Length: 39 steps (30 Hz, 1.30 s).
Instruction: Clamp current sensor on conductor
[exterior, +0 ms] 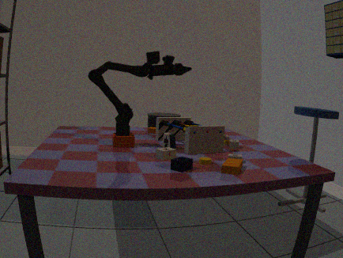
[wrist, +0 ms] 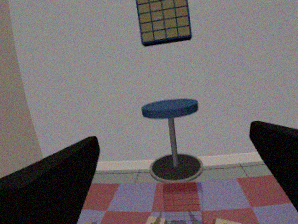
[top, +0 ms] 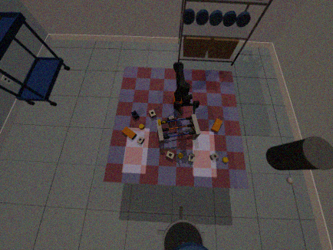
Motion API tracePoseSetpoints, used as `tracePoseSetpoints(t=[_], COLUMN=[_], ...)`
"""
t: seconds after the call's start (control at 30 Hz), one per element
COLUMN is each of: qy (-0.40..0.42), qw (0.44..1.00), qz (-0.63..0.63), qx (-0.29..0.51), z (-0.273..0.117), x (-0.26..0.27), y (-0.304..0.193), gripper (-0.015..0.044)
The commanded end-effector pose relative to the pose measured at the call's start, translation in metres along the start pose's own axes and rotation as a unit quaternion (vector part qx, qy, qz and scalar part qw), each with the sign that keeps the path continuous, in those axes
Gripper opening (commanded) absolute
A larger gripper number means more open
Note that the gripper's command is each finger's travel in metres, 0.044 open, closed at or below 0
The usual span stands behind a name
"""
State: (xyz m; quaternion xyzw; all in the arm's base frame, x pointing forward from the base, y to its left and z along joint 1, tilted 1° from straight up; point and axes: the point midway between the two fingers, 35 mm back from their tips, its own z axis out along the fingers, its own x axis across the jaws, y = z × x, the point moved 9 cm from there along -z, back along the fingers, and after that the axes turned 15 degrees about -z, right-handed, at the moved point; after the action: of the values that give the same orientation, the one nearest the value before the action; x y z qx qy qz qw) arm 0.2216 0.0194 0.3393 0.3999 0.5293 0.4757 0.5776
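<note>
My gripper (top: 186,111) (exterior: 190,69) (wrist: 174,136) is open and empty. It hangs high above the table, level and pointing outward, with its fingers wide apart in the wrist view. A small white and black upright thing, seemingly the open current sensor (top: 169,118) (exterior: 169,140), stands beside the conductor rack, well below the gripper. Several coloured conductors (top: 176,128) run between a left pale panel (top: 159,132) (exterior: 205,139) and a right pale panel (top: 196,124). The LOAD marking and the sensor's arrow cannot be read in this dim light.
An orange block (top: 129,133) (exterior: 232,166), a black block (top: 135,113) (exterior: 182,164), a white block (top: 152,113) (exterior: 165,153) and a yellow disc (top: 141,126) (exterior: 205,161) lie left of the rack. Another orange block (top: 217,125) lies to its right; several small pieces lie in front.
</note>
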Motion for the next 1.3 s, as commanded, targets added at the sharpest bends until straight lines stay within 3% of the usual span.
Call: tracePoseSetpoints(t=[0.0,0.17,0.33,0.5,0.73,1.27], qy=[-0.012,-0.018,-0.061,-0.099,-0.125,-0.127], qw=[0.999,0.998,0.964,0.888,0.779,0.764], qz=[-0.015,-0.015,0.002,0.052,0.127,0.137], qx=[0.039,0.066,0.26,0.447,0.602,0.617], z=[0.001,0.005,0.022,0.017,-0.005,-0.008], x=[-0.014,-0.019,-0.059,-0.103,-0.143,-0.147], y=[-0.025,-0.029,-0.059,-0.087,-0.107,-0.108], gripper=[0.044,0.044,0.044,0.044,0.044,0.044])
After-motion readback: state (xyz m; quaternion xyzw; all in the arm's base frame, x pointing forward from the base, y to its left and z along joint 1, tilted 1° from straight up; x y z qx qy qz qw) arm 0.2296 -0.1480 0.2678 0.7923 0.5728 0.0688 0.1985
